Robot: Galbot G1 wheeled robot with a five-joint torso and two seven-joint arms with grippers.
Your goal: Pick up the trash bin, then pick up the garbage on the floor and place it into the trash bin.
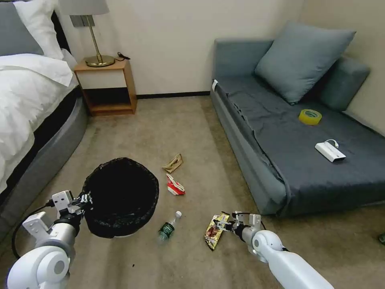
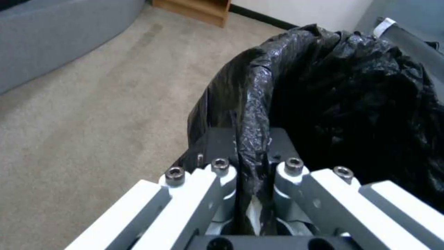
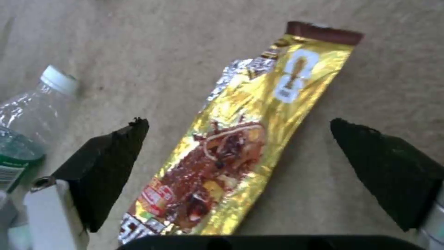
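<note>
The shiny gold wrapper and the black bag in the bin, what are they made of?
The wrapper looks like metallic foil-plastic: mirror-shiny gold, silver inside at the torn edge. The bag looks like thin glossy plastic, crinkled and folded over the bin's rim.

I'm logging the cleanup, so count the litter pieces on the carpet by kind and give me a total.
Snack wrapper: 1
Bottle: 1
Carton: 1
Paper scrap: 1
Total: 4, all lying on the carpet, none in the trash bin.
</note>
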